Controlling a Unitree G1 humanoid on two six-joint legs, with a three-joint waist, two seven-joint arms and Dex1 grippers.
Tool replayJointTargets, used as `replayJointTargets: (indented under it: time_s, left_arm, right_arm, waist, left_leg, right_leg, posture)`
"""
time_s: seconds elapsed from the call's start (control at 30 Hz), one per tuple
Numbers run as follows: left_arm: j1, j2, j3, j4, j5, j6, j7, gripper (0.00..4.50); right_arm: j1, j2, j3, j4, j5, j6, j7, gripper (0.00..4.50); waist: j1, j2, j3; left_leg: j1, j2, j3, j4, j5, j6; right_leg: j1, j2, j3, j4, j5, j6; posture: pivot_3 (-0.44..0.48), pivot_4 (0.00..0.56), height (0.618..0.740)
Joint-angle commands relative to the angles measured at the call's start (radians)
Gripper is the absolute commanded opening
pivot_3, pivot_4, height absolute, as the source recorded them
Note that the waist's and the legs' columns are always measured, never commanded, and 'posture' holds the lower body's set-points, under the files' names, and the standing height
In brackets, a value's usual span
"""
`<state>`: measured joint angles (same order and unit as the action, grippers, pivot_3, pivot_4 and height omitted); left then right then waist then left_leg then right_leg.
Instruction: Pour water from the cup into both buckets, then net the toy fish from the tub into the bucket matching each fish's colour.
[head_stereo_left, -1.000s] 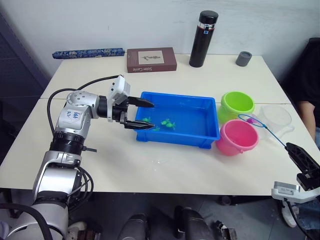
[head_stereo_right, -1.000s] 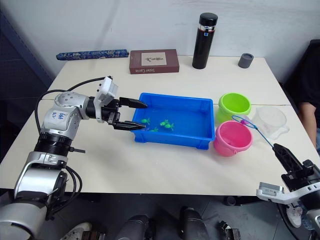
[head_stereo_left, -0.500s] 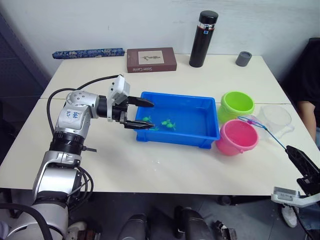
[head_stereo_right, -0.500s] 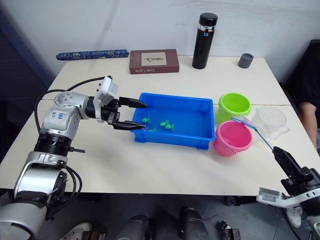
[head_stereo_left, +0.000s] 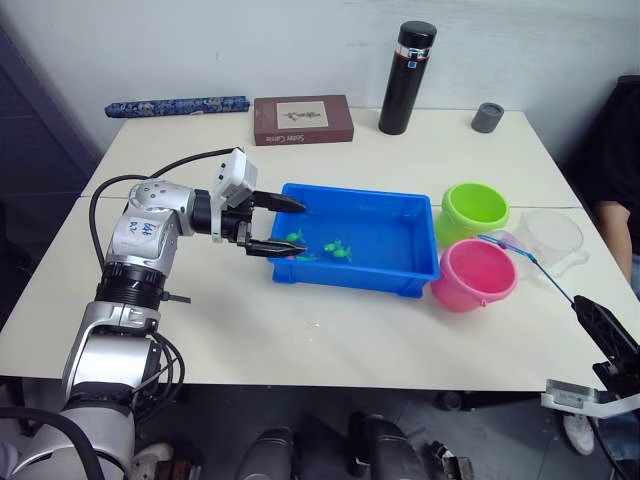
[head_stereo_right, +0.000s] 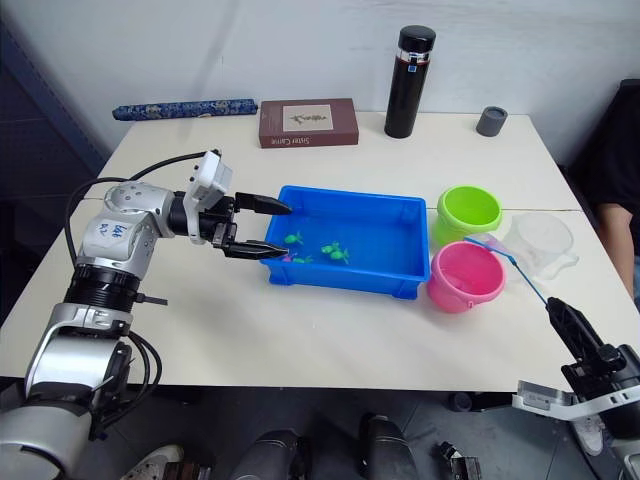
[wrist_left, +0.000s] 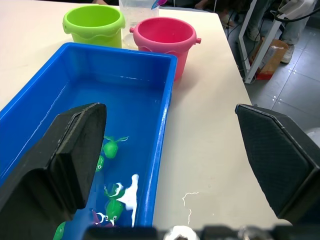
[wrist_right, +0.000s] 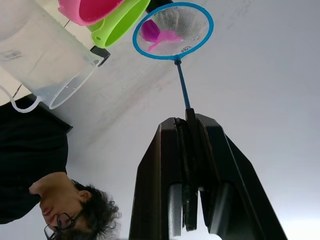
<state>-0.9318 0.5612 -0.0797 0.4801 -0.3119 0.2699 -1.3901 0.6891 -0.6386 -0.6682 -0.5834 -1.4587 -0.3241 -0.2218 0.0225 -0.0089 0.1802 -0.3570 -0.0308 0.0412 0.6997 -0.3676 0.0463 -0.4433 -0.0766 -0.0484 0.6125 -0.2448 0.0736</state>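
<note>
My right gripper has barely moved, clamped on the net's thin handle; a pink fish lies in its fine mesh above the round pink bucket. My left gripper spreads wide over the rectangular blue tub.

Materials, surface finish

Tub, both buckets: glossy smooth plastic. Cup: clear plastic. Net: fine mesh. My fingers: matt black, textured. Table: smooth, matt.
</note>
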Motion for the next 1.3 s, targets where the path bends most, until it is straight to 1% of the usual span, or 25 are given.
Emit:
replayJointTargets:
  time_s: [0.03,0.17,0.43,0.7,1.0,1.3]
  left_arm:
    - [-0.02,0.001,0.019,0.001,-0.005,-0.022,-0.005,4.44]
    - [-0.032,-0.002,0.018,0.025,-0.002,-0.038,-0.01,4.44]
    - [-0.036,-0.005,0.017,0.036,-0.002,-0.051,-0.011,4.44]
    - [-0.004,0.008,0.025,-0.015,-0.016,-0.022,-0.005,4.44]
    - [0.007,0.018,0.032,-0.057,-0.018,0.011,0.011,4.44]
    - [0.016,0.022,0.037,-0.07,-0.021,0.021,0.022,4.44]
  right_arm:
    - [0.016,0.022,0.006,-0.023,-0.023,0.042,-0.031,0.0]
    - [0.027,0.044,0.022,-0.032,-0.038,0.063,-0.044,0.0]
    - [0.042,0.041,0.044,-0.023,-0.034,0.077,-0.069,0.0]
    - [0.047,0.028,0.054,-0.013,-0.025,0.085,-0.068,0.0]
    - [-0.014,-0.008,0.084,0.016,-0.008,0.089,-0.027,0.0]
    - [-0.028,-0.026,0.096,0.023,0.003,0.094,-0.008,0.0]
  waist:
    - [0.0,0.0,0.0]
    - [0.0,0.0,0.0]
    - [0.0,0.0,0.0]
    - [0.0,0.0,0.0]
    - [-0.001,0.0,0.0]
    - [-0.001,0.0,0.0]
  left_leg:
    - [0.0,0.0,0.0,0.0,0.0,0.0]
    - [0.0,0.0,0.0,0.0,0.0,0.0]
    - [0.0,0.0,0.0,0.0,0.0,0.0]
    - [0.0,0.0,0.0,0.0,0.0,0.0]
    - [0.0,0.0,0.0,0.0,0.0,0.0]
    - [0.0,0.0,0.0,0.0,0.0,0.0]
  right_leg:
    - [0.0,0.0,0.0,0.0,0.0,0.0]
    - [0.0,0.0,0.0,0.0,0.0,0.0]
    - [0.0,0.0,0.0,0.0,0.0,0.0]
    - [0.0,0.001,0.0,0.0,0.0,0.0]
    - [0.0,0.001,0.0,0.0,0.0,0.0]
    - [0.0,0.001,0.0,0.001,0.0,0.0]
  posture:
    - [0.0,0.15,0.74]
    - [0.0,0.15,0.74]
    - [0.0,0.15,0.74]
    - [0.0,0.15,0.74]
    - [0.0,0.15,0.74]
    - [0.0,0.15,0.74]
